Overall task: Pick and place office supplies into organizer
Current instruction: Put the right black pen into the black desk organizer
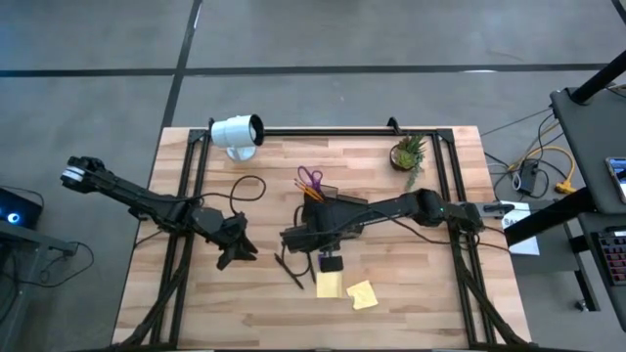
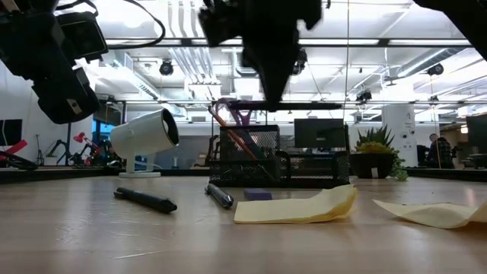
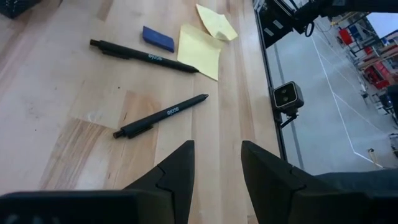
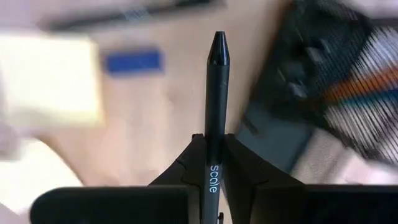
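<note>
My right gripper (image 4: 214, 163) is shut on a black pen (image 4: 217, 93) and hangs above the table just in front of the black mesh organizer (image 1: 331, 207), shown also in the low view as the organizer (image 2: 247, 158). Purple-handled scissors (image 1: 311, 179) and orange pencils stand in the organizer. My left gripper (image 3: 217, 168) is open and touches nothing, above bare wood left of the supplies. Two black pens (image 3: 163, 113) (image 3: 143, 56), a blue eraser (image 3: 158, 38) and two yellow sticky pads (image 3: 200, 50) (image 3: 216, 22) lie flat on the table. My right gripper pinches the black pen between its two fingers (image 4: 245, 168) at the printed part of the barrel (image 4: 213, 177). The pen runs across the fingers and sticks out beyond them, its tip (image 4: 217, 40) free. It is lifted clear of the table.
A white cylindrical lamp (image 1: 238, 133) stands at the far left of the table and a small potted plant (image 1: 408, 153) at the far right. A black rail (image 1: 323, 130) runs along the far edge. A black cable (image 1: 249, 188) loops in the air above the wood left of the organizer.
</note>
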Controlling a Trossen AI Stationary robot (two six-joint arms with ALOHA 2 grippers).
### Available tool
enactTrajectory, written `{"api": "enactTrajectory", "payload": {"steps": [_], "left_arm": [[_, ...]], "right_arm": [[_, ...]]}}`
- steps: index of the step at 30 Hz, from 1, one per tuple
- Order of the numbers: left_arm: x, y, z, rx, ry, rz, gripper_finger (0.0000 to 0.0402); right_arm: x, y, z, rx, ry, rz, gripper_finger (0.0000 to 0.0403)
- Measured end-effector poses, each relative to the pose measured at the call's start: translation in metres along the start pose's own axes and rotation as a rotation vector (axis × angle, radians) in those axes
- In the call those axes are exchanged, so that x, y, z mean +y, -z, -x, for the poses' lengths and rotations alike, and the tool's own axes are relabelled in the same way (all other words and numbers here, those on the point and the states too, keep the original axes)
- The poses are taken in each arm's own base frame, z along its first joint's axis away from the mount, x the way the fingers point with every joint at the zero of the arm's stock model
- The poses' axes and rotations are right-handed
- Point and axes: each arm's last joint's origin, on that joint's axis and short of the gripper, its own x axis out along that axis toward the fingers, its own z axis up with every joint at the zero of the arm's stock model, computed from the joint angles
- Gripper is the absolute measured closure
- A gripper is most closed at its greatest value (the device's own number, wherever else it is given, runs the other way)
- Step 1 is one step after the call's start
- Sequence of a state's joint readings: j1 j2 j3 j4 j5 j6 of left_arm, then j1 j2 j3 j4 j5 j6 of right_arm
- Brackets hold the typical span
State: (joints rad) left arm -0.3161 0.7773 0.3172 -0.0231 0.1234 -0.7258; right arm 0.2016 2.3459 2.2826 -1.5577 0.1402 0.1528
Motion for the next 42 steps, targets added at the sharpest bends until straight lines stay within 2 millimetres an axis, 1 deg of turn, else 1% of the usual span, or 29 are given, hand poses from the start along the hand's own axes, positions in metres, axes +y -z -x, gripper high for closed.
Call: {"api": "enactTrajectory", "payload": {"steps": [1,3,6,8,9,10,12,15,17,18,19,23,25,28,30,32,34,36,38,40,42], "left_arm": [[0.000,0.000,0.000,0.000,0.001,0.000,0.0285],[0.000,0.000,0.000,0.001,0.002,0.000,0.0285],[0.000,0.000,0.001,-0.001,0.005,0.000,0.0285],[0.000,0.000,0.001,-0.002,0.006,0.000,0.0285],[-0.001,0.000,0.001,-0.004,0.007,0.000,0.0285],[-0.001,0.000,0.001,-0.003,0.006,0.000,0.0285],[-0.001,0.000,0.001,-0.003,0.007,0.000,0.0285],[-0.001,0.000,0.001,-0.004,0.007,-0.001,0.0285],[-0.001,0.000,0.001,-0.004,0.007,0.000,0.0285],[-0.001,0.000,0.001,-0.004,0.007,0.001,0.0285],[-0.001,0.000,0.001,-0.003,0.007,0.001,0.0285],[-0.001,0.000,0.002,-0.004,0.008,0.001,0.0285],[-0.001,0.000,0.002,-0.004,0.008,0.001,0.0285],[0.000,0.000,0.002,0.000,0.004,0.002,0.0285],[0.000,0.001,0.002,0.004,0.001,0.003,0.0285],[0.001,0.001,0.002,0.011,-0.004,0.004,0.0285],[0.001,0.001,0.002,0.015,-0.007,0.004,0.0285],[0.001,0.002,0.002,0.023,-0.013,0.005,0.0285],[0.002,0.003,0.002,0.032,-0.021,0.007,0.0285],[0.003,0.004,0.002,0.041,-0.029,0.008,0.0285],[0.004,0.005,0.002,0.049,-0.036,0.009,0.0285]], "right_arm": [[-0.001,0.002,0.000,0.018,0.030,-0.006,0.0378],[-0.005,0.001,0.001,-0.007,0.090,-0.035,0.0378],[-0.012,0.003,0.010,-0.043,0.204,-0.042,0.0378],[-0.017,0.002,0.016,-0.081,0.311,-0.045,0.0378],[-0.019,0.002,0.019,-0.096,0.339,-0.065,0.0378],[-0.023,0.000,0.021,-0.120,0.327,-0.119,0.0378],[-0.034,-0.007,0.025,-0.187,0.205,-0.327,0.0378],[-0.055,-0.016,0.032,-0.288,-0.030,-0.726,0.0378],[-0.062,-0.021,0.035,-0.306,-0.183,-0.914,0.0378],[-0.063,-0.022,0.037,-0.297,-0.254,-0.962,0.0378],[-0.062,-0.023,0.038,-0.272,-0.315,-0.972,0.0378],[-0.054,-0.017,0.037,-0.119,-0.471,-0.940,0.0378],[-0.055,-0.020,0.042,-0.128,-0.550,-0.998,0.0378],[-0.056,-0.022,0.056,-0.179,-0.642,-1.070,0.0378],[-0.055,-0.013,0.061,-0.137,-0.620,-1.070,0.0378],[-0.051,0.002,0.058,-0.009,-0.525,-1.054,0.0378],[-0.046,0.016,0.055,0.097,-0.422,-0.989,0.0378],[-0.038,0.016,0.055,0.061,-0.414,-0.909,0.0378],[-0.032,0.017,0.059,0.036,-0.422,-0.870,0.0378],[-0.028,0.020,0.059,0.060,-0.398,-0.849,0.0378],[-0.021,0.020,0.055,0.057,-0.388,-0.778,0.0378]]}}
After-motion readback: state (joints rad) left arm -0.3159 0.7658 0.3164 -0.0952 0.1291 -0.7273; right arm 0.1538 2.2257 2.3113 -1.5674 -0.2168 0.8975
